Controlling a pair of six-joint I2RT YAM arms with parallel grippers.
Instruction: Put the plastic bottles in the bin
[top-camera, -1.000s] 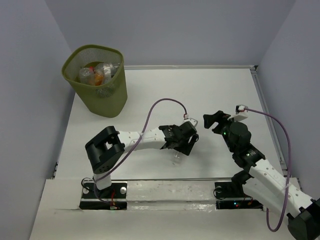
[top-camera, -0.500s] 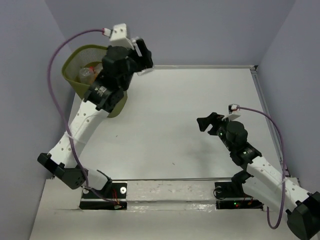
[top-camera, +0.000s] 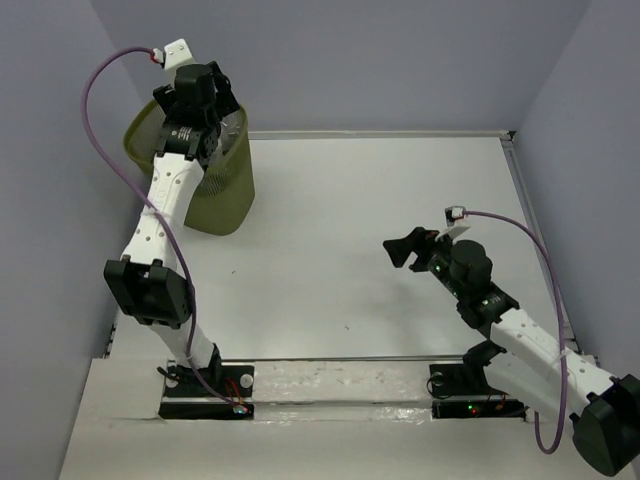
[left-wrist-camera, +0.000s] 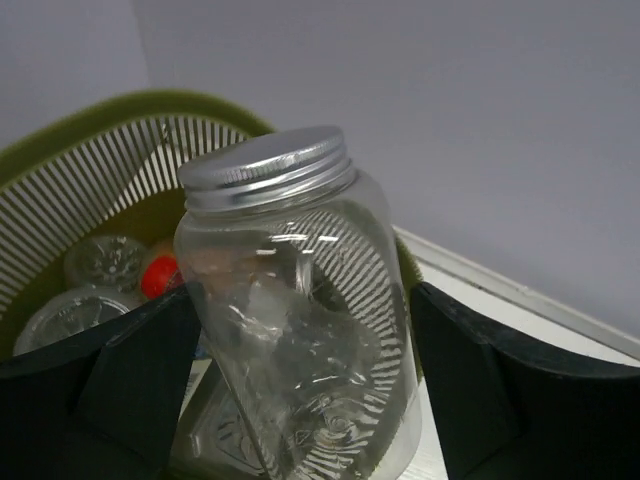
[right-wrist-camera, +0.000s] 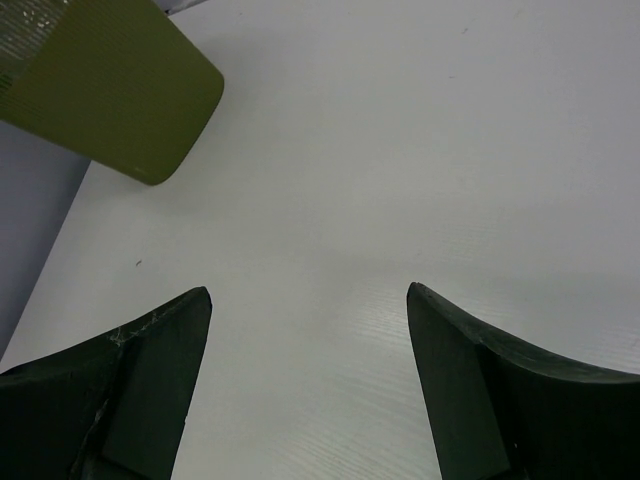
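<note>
My right hand (right-wrist-camera: 308, 290): fingers wide apart, empty, over white surface (right-wrist-camera: 400, 150), well apart from bin (top-camera: 225, 195). My left hand (left-wrist-camera: 302, 290): over bin rim, letting go of clear bottle (left-wrist-camera: 300, 340), silver cap (left-wrist-camera: 265, 165), tilted; bottle not yet in bin. Inside bin below: more clear bottles (left-wrist-camera: 95, 270), one red cap (left-wrist-camera: 158, 277).

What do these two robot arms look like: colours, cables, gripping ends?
The left arm and right arm have white shells and chunky black joints. A thin purple cable loops off each wrist from a small white plug. Each ends in two broad, matte black, wedge-shaped fingers.
</note>
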